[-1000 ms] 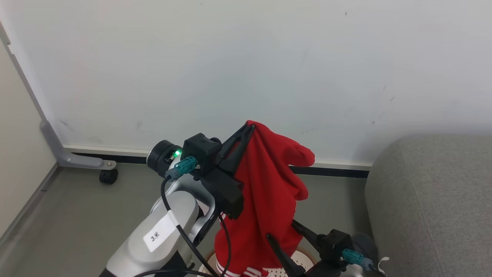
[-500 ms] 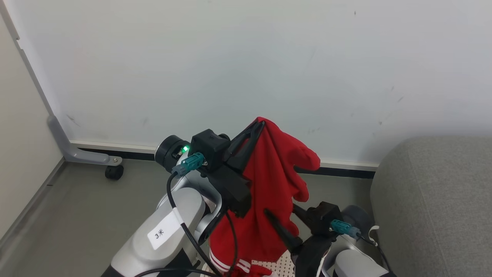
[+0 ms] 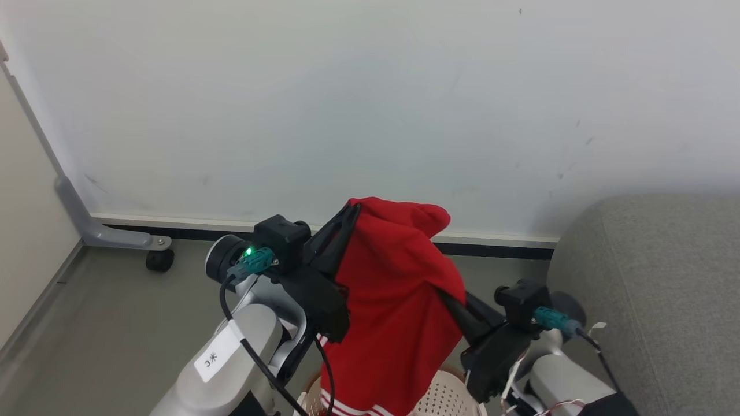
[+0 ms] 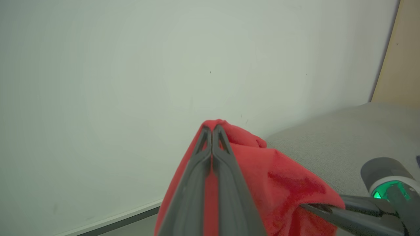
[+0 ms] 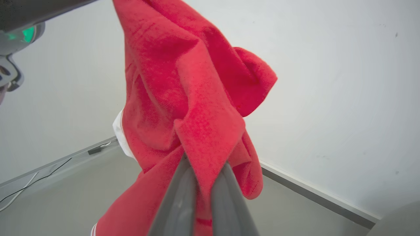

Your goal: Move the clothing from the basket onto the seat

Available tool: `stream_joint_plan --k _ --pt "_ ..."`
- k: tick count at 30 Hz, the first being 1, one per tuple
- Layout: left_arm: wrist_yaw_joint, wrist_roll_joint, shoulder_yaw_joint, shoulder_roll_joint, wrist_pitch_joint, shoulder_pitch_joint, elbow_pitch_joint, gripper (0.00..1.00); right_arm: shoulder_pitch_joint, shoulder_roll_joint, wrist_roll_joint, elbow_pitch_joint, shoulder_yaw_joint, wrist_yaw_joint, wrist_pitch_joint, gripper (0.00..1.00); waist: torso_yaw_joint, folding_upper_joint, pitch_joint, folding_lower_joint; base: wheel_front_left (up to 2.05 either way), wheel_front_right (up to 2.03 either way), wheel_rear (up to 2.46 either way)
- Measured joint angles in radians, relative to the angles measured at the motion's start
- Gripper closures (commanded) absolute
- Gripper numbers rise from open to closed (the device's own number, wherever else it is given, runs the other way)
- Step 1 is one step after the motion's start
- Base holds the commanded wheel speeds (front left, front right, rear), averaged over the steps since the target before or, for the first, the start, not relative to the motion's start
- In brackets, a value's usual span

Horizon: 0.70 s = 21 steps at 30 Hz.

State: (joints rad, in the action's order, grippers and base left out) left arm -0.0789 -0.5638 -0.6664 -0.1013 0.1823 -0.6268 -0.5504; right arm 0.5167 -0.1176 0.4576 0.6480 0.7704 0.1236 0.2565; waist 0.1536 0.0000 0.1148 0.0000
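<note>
The red clothing (image 3: 393, 300) hangs in the air above the cream basket (image 3: 448, 396), its white-striped hem just over the rim. My left gripper (image 3: 351, 209) is shut on the garment's top edge; in the left wrist view the fingertips (image 4: 206, 131) pinch red cloth (image 4: 279, 177). My right gripper (image 3: 444, 293) is shut on a fold at the garment's right side, lower down. In the right wrist view its fingers (image 5: 177, 196) vanish into the fold (image 5: 183, 82). The grey seat (image 3: 647, 289) stands to the right, apart from the cloth.
A pale wall with a dark skirting strip (image 3: 497, 242) runs behind. A grey wheeled frame leg (image 3: 115, 240) stands at the left on the grey floor (image 3: 115, 323). The seat's rounded corner (image 4: 344, 137) lies close beside the right arm.
My right gripper, open beside the hanging garment a second ago, has risen and shut on a fold of it. The left gripper still holds the top. The camera has shifted a little.
</note>
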Motion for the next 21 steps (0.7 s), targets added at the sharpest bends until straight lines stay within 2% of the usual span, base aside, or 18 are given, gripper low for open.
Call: stream_joint_plan --k 1,2,3,4,6,14,21 --pt "0.000 -0.005 0.004 -0.002 0.000 0.009 -0.001 0.79 0.000 -0.017 0.002 -0.008 -0.011 0.000 0.000 1.00 -0.005 0.0000 0.000 0.0000 0.00 0.00 0.00" --pt "0.000 -0.009 0.009 -0.005 0.003 0.018 -0.002 0.59 0.000 -0.035 0.002 -0.016 -0.022 0.000 0.000 1.00 -0.009 0.0000 0.000 0.0000 0.00 0.00 0.00" --pt "0.000 -0.013 0.014 -0.009 0.005 0.027 -0.002 0.53 0.000 -0.051 0.003 -0.025 -0.034 0.000 0.000 1.00 -0.014 0.0000 0.001 0.0000 0.00 0.00 0.00" --pt "0.001 -0.015 0.016 -0.013 0.006 0.037 -0.002 0.23 0.000 -0.066 0.007 -0.033 -0.048 0.000 0.000 1.00 -0.020 0.0000 0.002 0.0000 0.00 0.00 0.00" --pt "0.005 -0.015 0.019 -0.022 0.011 0.057 -0.002 0.00 0.000 -0.092 0.010 -0.052 -0.075 0.000 0.000 1.00 -0.031 0.0000 0.003 0.0000 0.00 0.00 0.00" --pt "0.010 -0.036 0.025 -0.030 0.033 0.135 0.033 0.00 -0.022 -0.188 0.010 -0.131 -0.162 -0.002 0.000 1.00 -0.088 0.0000 0.014 0.0000 0.00 0.00 0.00" --pt "0.012 -0.036 0.007 -0.021 0.049 0.212 0.086 0.00 -0.087 -0.282 0.008 -0.225 -0.227 -0.042 0.000 1.00 -0.160 0.0000 0.026 0.0000 0.00 0.00 0.00"
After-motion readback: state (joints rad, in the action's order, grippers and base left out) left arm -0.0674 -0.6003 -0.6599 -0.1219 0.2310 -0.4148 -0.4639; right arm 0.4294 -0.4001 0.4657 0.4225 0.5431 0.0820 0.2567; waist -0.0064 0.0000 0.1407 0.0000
